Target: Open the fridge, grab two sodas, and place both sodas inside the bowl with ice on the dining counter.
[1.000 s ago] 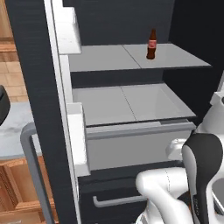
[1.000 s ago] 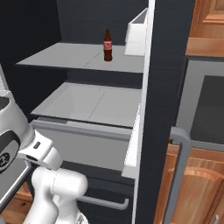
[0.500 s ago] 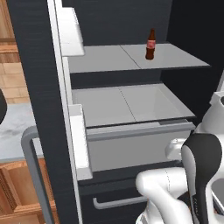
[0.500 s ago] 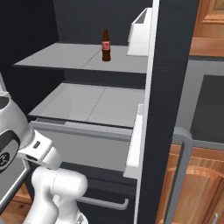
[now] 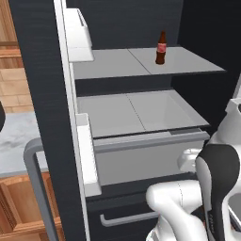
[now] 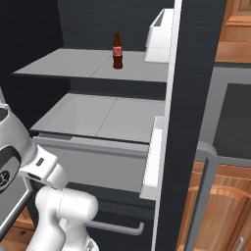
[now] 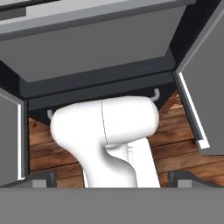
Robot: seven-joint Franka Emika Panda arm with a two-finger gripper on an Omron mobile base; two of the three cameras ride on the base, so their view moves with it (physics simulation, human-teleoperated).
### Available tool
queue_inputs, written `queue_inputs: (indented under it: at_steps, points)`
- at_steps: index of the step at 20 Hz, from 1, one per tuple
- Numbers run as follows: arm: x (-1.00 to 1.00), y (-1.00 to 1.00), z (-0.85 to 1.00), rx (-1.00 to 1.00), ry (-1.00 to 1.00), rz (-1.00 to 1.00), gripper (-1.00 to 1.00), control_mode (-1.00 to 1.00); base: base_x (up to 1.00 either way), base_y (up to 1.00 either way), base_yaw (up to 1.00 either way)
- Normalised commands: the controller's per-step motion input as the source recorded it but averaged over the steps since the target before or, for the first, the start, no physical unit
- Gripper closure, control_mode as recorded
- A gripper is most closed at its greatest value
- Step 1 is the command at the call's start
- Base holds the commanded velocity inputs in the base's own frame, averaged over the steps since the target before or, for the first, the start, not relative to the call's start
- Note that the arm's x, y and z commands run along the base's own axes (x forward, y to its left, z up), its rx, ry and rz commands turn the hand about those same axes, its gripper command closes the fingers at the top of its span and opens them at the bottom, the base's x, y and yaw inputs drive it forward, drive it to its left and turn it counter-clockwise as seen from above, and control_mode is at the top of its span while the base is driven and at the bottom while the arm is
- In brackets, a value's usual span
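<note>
Soda bottle stood upright on the open fridge's upper shelf, looking light, rigid and slick, likely best pinched around its wider lower body, while the gripper hung low with its fingers spread wide, holding nothing

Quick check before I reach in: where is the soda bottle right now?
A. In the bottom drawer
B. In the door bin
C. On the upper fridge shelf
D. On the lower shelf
C: the soda bottle stands upright on the upper shelf of the open fridge.
</note>
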Motion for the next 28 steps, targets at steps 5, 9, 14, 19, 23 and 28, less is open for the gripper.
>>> queue_inputs:
  at_steps: [5,9,14,19,23,28]
  points:
    - [0.12,0.13,0.75,-0.02,-0.47,0.02,-1.0,-1.0,0.0,0.0,0.0]
    - [0.0,0.01,0.83,-0.03,-0.52,0.05,-1.0,-1.0,0.0,0.0,0.0]
    - [0.22,0.0,0.78,0.0,-0.45,0.04,-1.0,-1.0,0.0,0.0,0.0]
    - [0.52,0.0,0.74,-0.01,-0.28,0.0,-1.0,-1.0,0.0,0.0,0.0]
    - [0.51,0.0,0.68,-0.02,-0.2,0.0,-1.0,-1.0,0.0,0.0,0.0]
    - [0.19,-0.05,0.37,-0.01,-0.1,-0.03,-1.0,-1.0,0.0,0.0,0.0]
